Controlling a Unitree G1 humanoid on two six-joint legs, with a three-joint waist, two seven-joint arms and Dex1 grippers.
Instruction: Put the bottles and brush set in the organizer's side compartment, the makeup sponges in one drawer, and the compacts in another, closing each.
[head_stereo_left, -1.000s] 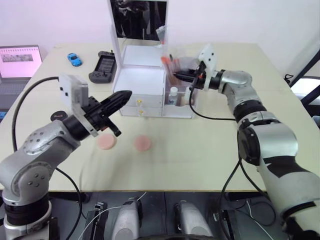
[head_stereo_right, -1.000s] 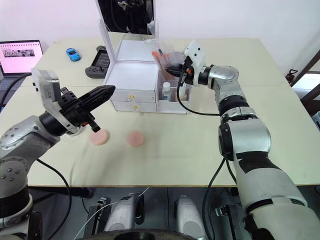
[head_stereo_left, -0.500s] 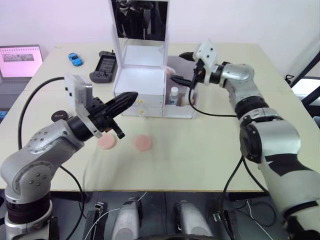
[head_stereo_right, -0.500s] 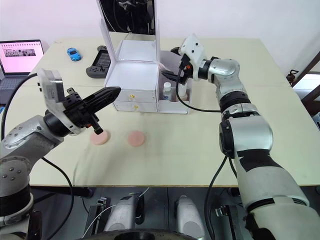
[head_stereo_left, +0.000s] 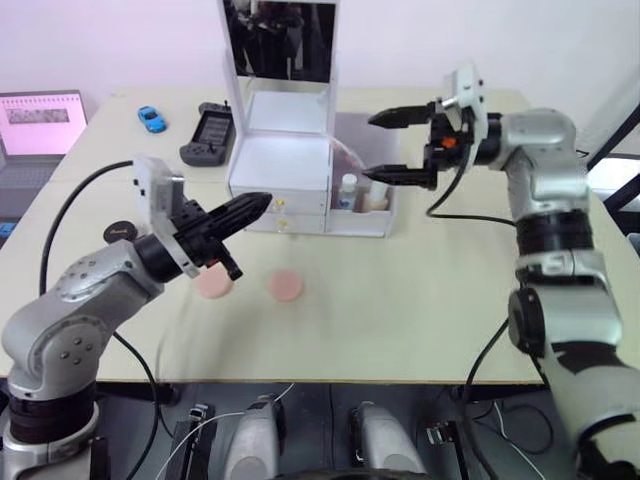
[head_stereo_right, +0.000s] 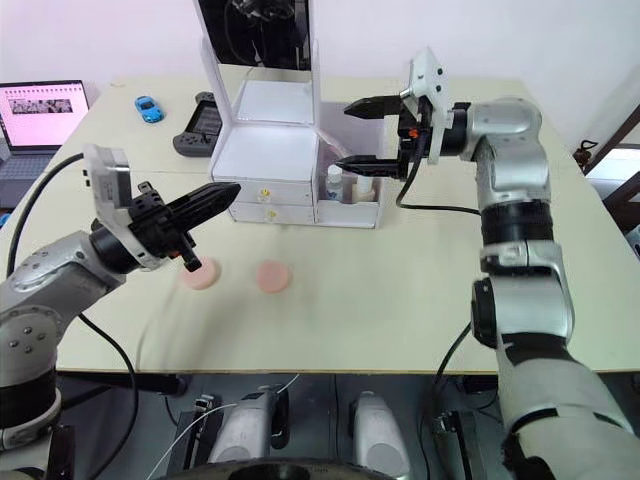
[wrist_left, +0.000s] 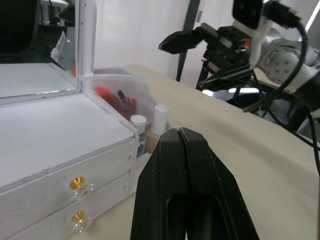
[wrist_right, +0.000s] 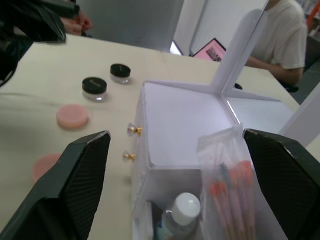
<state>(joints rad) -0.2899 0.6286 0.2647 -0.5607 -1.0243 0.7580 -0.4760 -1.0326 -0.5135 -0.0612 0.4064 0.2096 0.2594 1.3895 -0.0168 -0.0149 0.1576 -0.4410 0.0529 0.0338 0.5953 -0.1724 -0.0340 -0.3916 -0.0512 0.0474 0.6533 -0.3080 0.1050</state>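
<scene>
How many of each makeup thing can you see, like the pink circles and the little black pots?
Flat round pale-pink makeup sponges on the table: 2
Small round black-lidded compacts: 2
Small white-capped bottles in the white organizer's side bin: 2
Clear packet of pinkish-handled brushes in the same bin: 1
Total: 7

Head stereo looks down; wrist cams close, sharing organizer (wrist_right: 175, 130).
</scene>
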